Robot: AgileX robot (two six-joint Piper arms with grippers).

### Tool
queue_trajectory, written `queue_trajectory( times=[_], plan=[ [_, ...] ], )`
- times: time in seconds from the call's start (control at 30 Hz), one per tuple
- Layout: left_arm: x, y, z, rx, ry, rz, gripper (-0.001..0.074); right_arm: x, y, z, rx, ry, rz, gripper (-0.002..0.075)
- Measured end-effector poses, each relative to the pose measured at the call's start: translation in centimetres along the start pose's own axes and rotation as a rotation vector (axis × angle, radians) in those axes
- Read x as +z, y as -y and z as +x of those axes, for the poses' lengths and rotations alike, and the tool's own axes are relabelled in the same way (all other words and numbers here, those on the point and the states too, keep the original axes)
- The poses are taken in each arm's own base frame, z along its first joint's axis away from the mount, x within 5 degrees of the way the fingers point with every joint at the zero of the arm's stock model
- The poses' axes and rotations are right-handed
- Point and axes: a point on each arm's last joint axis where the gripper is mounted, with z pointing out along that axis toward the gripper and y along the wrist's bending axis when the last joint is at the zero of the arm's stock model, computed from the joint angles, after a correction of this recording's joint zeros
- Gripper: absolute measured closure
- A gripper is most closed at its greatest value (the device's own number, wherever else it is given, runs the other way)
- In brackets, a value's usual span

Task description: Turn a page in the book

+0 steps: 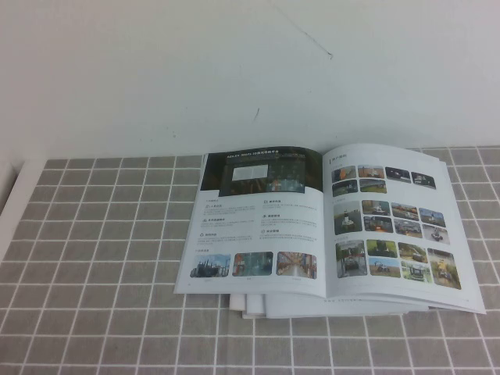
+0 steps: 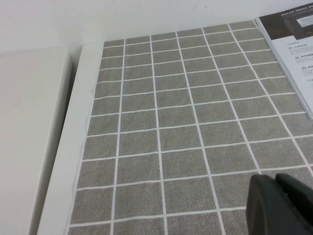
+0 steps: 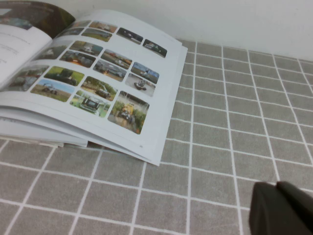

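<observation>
The book (image 1: 328, 291) lies open on the grey checked cloth, at the middle right of the table. Its right-hand page (image 1: 391, 226) carries a grid of small colour photos and bows up from the spine. The left-hand sheet (image 1: 258, 219) has a dark banner picture. Neither gripper shows in the high view. My left gripper (image 2: 276, 183) is shut and empty, over the cloth well to the left of the book, whose corner shows in that view (image 2: 293, 44). My right gripper (image 3: 276, 188) is shut and empty over the cloth, to the right of and nearer than the photo page (image 3: 102, 83).
Loose white sheets (image 1: 258, 306) stick out from under the book's near edge. The checked cloth (image 1: 94, 258) covers the table up to a white wall (image 1: 156, 78). A white table border (image 2: 63, 147) runs along the cloth's left side.
</observation>
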Motion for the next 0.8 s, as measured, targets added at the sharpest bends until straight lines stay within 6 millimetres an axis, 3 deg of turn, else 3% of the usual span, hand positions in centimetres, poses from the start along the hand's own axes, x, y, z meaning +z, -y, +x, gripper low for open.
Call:
queue_trajectory(
  times=[0.8],
  plan=[
    [0.0,0.09,-0.05,-0.028,0.006,0.01,0.0739,0.0,-0.05,-0.01,0.013,0.001,-0.005,0.0729]
  ],
)
